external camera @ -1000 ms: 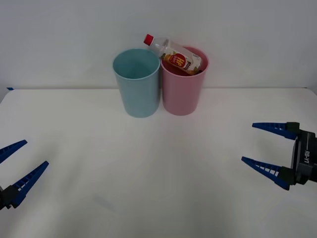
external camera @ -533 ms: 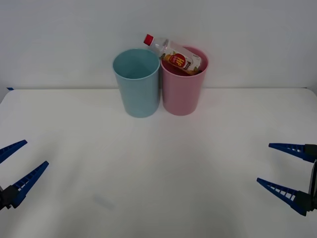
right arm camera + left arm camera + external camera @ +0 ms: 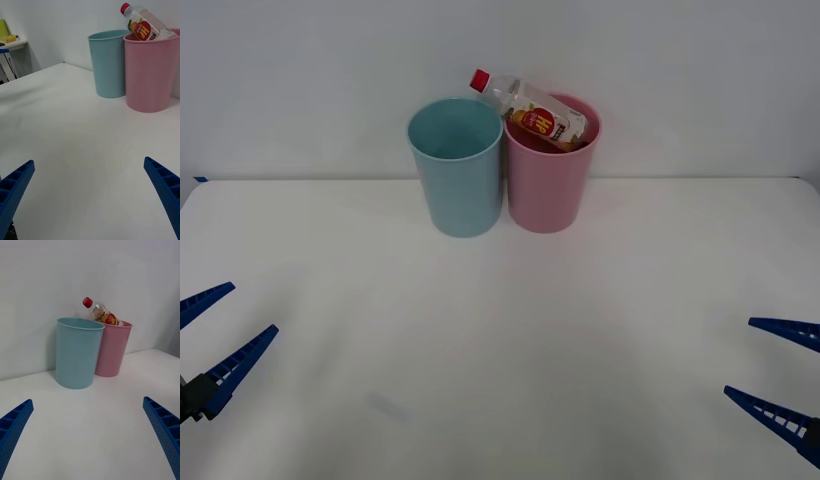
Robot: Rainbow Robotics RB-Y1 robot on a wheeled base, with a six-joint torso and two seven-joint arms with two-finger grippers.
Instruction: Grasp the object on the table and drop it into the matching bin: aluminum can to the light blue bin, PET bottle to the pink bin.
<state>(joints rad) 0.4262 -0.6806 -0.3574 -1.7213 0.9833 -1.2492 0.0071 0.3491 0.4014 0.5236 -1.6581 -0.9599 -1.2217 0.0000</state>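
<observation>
The PET bottle (image 3: 530, 110), clear with a red cap and a yellow-orange label, lies tilted in the pink bin (image 3: 547, 180), its neck and cap sticking out over the rim toward the light blue bin (image 3: 457, 170). Both bins stand side by side at the back of the white table (image 3: 500, 330). The right wrist view shows the bottle (image 3: 144, 27) in the pink bin (image 3: 152, 75), and so does the left wrist view (image 3: 101, 313). My right gripper (image 3: 772, 380) is open at the table's right front corner, far from the bins. Over at the left front edge, my left gripper (image 3: 215, 330) is open.
A plain white wall stands right behind the bins. In the right wrist view a small side table (image 3: 9, 43) with a yellow thing on it stands beyond the table's edge. A faint grey mark (image 3: 388, 405) lies on the tabletop near the front.
My right gripper has drawn back toward the right front corner, open and holding nothing. The bottle, the bins and the left gripper have not moved.
</observation>
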